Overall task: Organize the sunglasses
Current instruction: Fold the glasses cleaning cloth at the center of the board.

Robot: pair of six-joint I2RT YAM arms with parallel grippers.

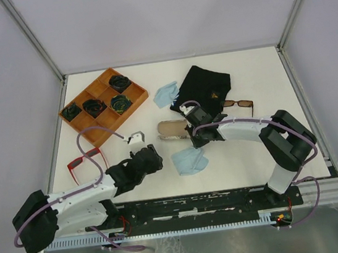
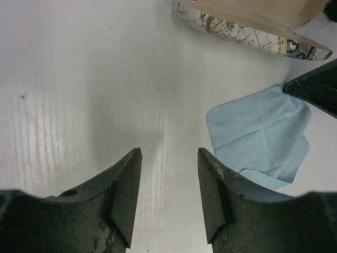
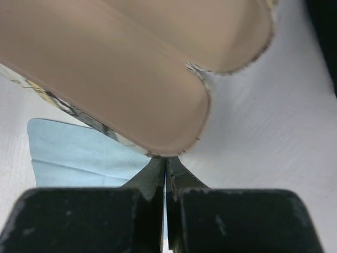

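White table [image 1: 255, 71] carries both pairs: the brown-lens sunglasses [image 1: 239, 103] lie at two o'clock beside a black pouch [image 1: 204, 87], and the red sunglasses [image 1: 84, 161] lie at nine o'clock near the left edge. Left tool [image 2: 169, 153] hovers with jaws apart over bare table. The right tool [image 3: 166, 161] is pressed together, its tips touching the rim of the open case [image 1: 170, 128].

Case [image 1: 172, 129] lies between left sunglasses [image 1: 85, 160] and right sunglasses [image 1: 238, 103]; tray [image 1: 97, 86] behind.
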